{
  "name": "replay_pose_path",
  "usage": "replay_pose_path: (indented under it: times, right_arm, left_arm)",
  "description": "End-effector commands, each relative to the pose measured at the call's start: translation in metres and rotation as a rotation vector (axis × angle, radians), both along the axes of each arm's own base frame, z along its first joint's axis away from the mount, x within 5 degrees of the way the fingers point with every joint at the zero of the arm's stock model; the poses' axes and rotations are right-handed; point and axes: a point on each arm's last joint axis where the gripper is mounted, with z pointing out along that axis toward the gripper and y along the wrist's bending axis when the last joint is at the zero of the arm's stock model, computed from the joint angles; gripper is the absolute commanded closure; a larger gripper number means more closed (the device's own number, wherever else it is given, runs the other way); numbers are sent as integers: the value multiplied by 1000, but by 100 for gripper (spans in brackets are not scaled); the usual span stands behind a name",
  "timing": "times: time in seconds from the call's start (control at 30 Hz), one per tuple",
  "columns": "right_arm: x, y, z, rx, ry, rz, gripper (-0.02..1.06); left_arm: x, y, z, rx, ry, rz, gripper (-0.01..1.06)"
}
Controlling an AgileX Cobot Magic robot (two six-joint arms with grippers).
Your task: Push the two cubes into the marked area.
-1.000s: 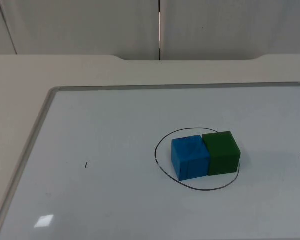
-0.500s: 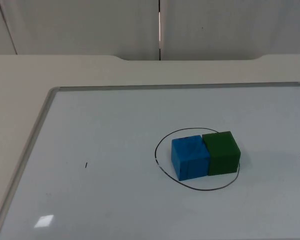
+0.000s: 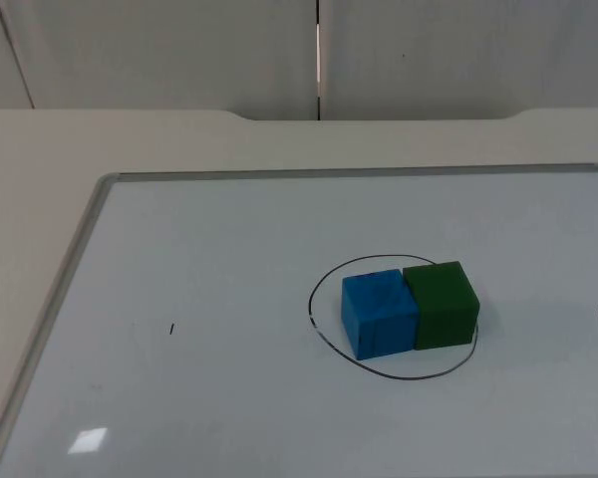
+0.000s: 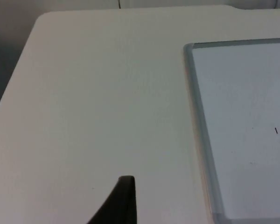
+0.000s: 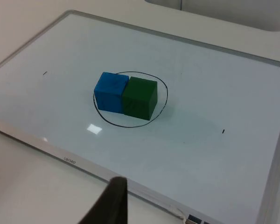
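Cubes, blue foam one (image 3: 379, 315) touching green foam one (image 3: 441, 304) at its 3 o'clock, sit inside the hand-drawn black oval (image 3: 324, 340) on the whiteboard (image 3: 209, 259); I'd leave both waiting grippers withdrawn, finger states untellable.

Each tool is cut off, just 1 black fingertip (image 4: 123, 200) showing, and the whiteboard (image 3: 229, 249) runs past the edge.

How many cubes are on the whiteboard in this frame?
2. The blue cube and the green cube sit side by side, touching, inside the drawn ring on the whiteboard. Nothing appears to hide another.
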Motion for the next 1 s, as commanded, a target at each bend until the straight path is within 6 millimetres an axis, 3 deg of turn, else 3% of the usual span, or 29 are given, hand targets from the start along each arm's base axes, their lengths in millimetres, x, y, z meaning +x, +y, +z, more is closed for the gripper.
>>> replay_pose_path:
  times: [0.0,0.6,0.97]
  right_arm:
    - [0,0,-2,0,4,1,-1]
    - [0,0,-2,4,7,-13,-1]
    - [-1,1,-2,5,6,-176,-1]
  left_arm:
    - [0,1,-1,7,-8,29,0]
    - [0,0,-1,7,-8,42,0]
    - [0,0,-1,7,-8,42,0]
